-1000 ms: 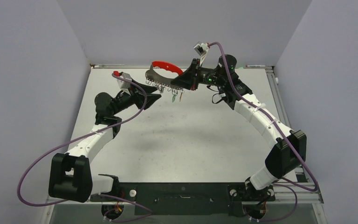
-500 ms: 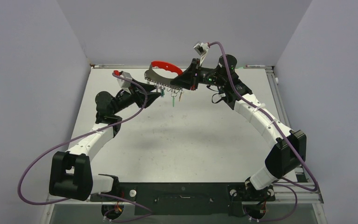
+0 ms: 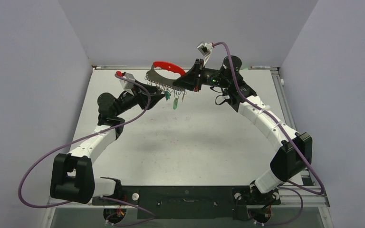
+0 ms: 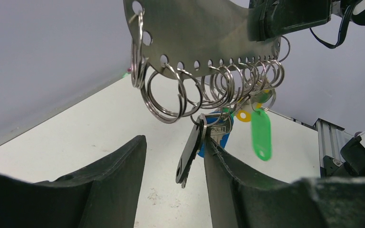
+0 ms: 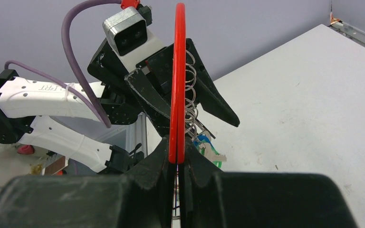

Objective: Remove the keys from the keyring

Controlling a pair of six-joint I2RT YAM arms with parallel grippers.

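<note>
The keyring [image 3: 167,66], a red band joined to a grey perforated plate [image 4: 195,33], hangs in the air at the back of the table. My right gripper [image 3: 190,81] is shut on it; the red band [image 5: 177,85] sits edge-on between the shut jaws [image 5: 177,159]. Several split rings [image 4: 209,85] hang from the plate with the keys [image 3: 175,102], carrying green [image 4: 261,134], blue [image 4: 221,137] and yellow [image 4: 243,115] tags. My left gripper [image 4: 173,142] is open just below them. A dark key [image 4: 190,154] dangles between its fingers [image 4: 237,190], close to the right one.
The white table [image 3: 180,137] lies below both grippers. Grey walls close in the back and both sides. A metal rail [image 3: 280,90] runs along the table's right edge. The left arm's wrist camera [image 5: 128,35] faces my right gripper closely.
My left gripper has edged right, under the hanging keys. The keyring has shifted slightly left and the green-tagged key has swung.
</note>
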